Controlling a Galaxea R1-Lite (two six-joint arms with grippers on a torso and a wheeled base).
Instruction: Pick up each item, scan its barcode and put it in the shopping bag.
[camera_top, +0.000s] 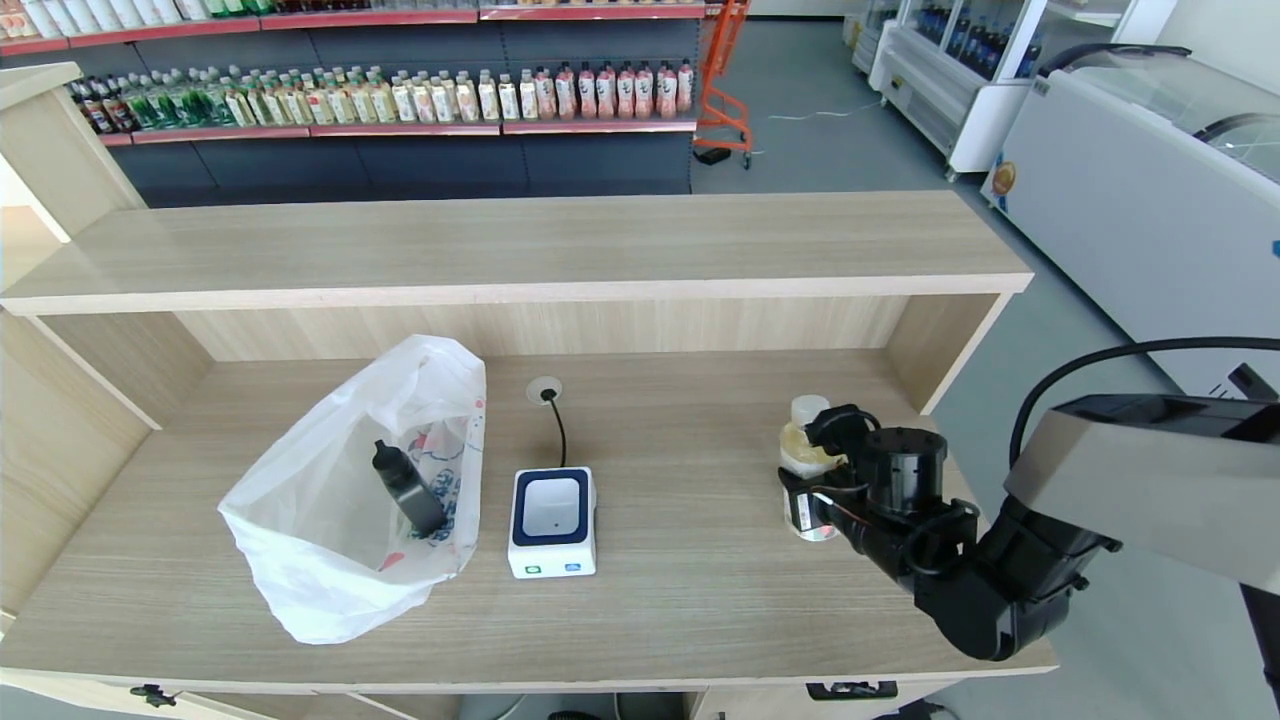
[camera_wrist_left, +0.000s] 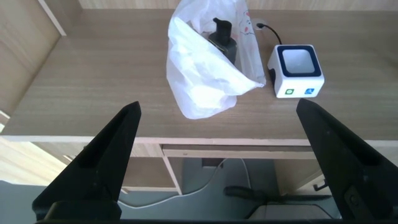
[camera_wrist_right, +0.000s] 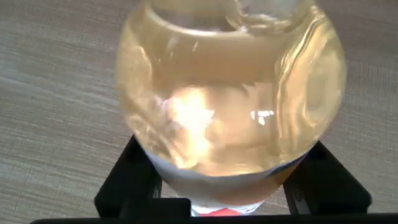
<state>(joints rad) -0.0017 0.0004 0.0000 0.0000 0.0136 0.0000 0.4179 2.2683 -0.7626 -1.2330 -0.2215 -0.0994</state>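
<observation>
A clear bottle (camera_top: 805, 440) of pale yellow liquid with a white cap stands upright on the wooden counter (camera_top: 690, 610), at the right. My right gripper (camera_top: 805, 505) is closing on its lower part; in the right wrist view the bottle (camera_wrist_right: 230, 87) sits between the black fingers (camera_wrist_right: 134, 183). A white scanner (camera_top: 552, 520) with a dark window lies mid-counter. Left of it is the white plastic shopping bag (camera_top: 330, 520), its mouth open, with a dark bottle (camera_top: 408, 490) inside. My left gripper (camera_wrist_left: 217, 109) hangs open and empty off the counter's front edge, facing the bag (camera_wrist_left: 205, 81) and scanner (camera_wrist_left: 297, 70).
A raised wooden ledge (camera_top: 520, 250) and side walls close in the counter at the back, left and right. The scanner's black cable (camera_top: 556, 425) runs to a hole at the back. Bare wood lies between scanner and bottle.
</observation>
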